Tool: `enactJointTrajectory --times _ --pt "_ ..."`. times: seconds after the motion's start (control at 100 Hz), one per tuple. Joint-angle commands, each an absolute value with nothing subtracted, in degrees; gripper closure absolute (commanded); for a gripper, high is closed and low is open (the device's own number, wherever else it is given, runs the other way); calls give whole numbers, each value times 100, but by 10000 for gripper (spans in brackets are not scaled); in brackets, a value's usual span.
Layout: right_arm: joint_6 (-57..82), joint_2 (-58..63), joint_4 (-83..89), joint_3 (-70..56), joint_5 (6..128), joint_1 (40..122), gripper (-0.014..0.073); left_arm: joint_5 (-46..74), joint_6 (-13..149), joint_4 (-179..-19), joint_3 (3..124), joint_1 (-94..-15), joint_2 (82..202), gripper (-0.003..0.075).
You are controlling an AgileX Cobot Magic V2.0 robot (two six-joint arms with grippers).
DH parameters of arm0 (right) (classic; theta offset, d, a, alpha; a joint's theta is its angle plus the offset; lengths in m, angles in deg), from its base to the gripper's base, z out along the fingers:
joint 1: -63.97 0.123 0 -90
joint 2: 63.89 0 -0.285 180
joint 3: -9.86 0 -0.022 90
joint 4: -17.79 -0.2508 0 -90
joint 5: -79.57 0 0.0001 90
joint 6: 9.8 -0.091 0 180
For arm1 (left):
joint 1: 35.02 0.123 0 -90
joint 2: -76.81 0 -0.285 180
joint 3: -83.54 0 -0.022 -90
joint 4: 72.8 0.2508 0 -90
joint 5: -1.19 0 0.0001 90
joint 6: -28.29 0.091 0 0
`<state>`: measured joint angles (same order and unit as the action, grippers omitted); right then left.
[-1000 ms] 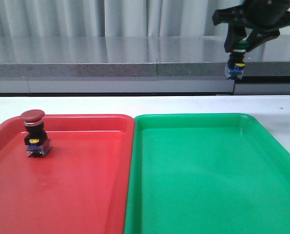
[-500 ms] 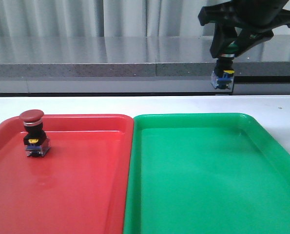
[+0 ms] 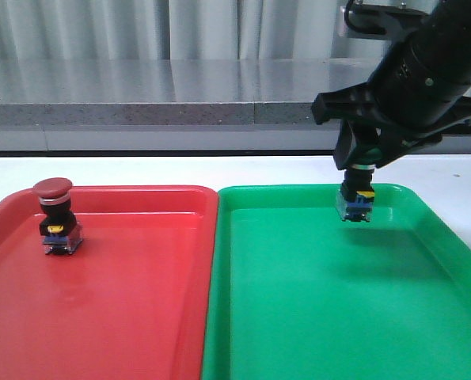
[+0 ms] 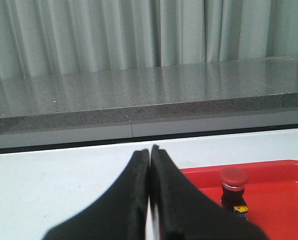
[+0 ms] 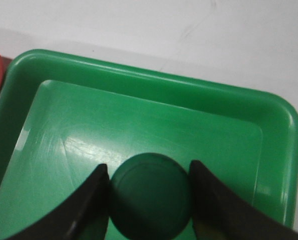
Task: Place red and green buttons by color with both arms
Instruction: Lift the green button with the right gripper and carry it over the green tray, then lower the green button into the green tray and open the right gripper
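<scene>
The red button (image 3: 55,218) stands upright in the red tray (image 3: 124,301) near its far left corner; it also shows in the left wrist view (image 4: 233,189). My left gripper (image 4: 150,151) is shut and empty, off to the left of the red tray, out of the front view. My right gripper (image 3: 362,168) is shut on the green button (image 3: 356,199) by its green cap (image 5: 150,195) and holds it upright just above the far part of the green tray (image 3: 330,317). Whether the button's base touches the tray I cannot tell.
The two trays lie side by side on a white table (image 3: 140,168), red on the left, green on the right. A grey stone ledge (image 3: 140,111) and curtains run along the back. The green tray's far rim (image 5: 154,80) borders the white table.
My right gripper has come down and slightly left with the green button, from above the table behind the trays to just over the green tray. The red button has not moved.
</scene>
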<state>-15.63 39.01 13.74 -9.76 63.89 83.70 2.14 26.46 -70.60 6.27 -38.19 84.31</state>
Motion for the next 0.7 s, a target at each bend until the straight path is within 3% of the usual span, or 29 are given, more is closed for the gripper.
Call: enactJointTrajectory --times 0.0,0.69 --pt "-1580 3687 1351 -942 6875 8368 389 -289 2612 -7103 485 -3793 8242 739" --pt "-1580 3865 1187 -981 7029 8368 389 -289 2612 -7103 485 -3793 8242 739"
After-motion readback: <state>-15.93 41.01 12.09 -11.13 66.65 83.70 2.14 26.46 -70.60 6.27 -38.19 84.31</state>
